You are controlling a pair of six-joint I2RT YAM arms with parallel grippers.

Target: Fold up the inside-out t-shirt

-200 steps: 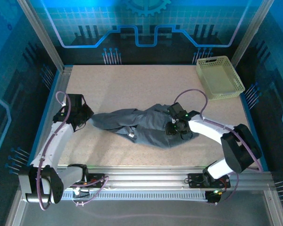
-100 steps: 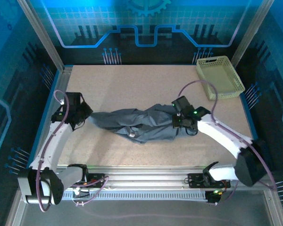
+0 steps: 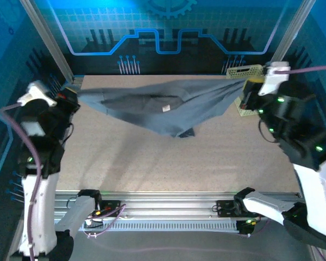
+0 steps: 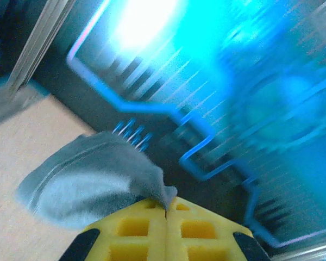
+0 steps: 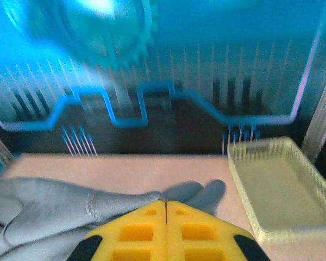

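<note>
Inside-out t-shirt [image 3: 163, 106], hung in the air over the far half of the worktop [image 3: 168, 163], its long axis running left to right between the arms. At the left end you see the left gripper [image 3: 71, 98] closed on a fold of the cloth. The middle sags lowest. At the right end the right gripper [image 3: 245, 89] is pinched shut on the opposite edge, just in front of the basket [image 3: 249, 69]. Each arm is nearest its own end, so your lay-down likely needs both lowered evenly.
</note>
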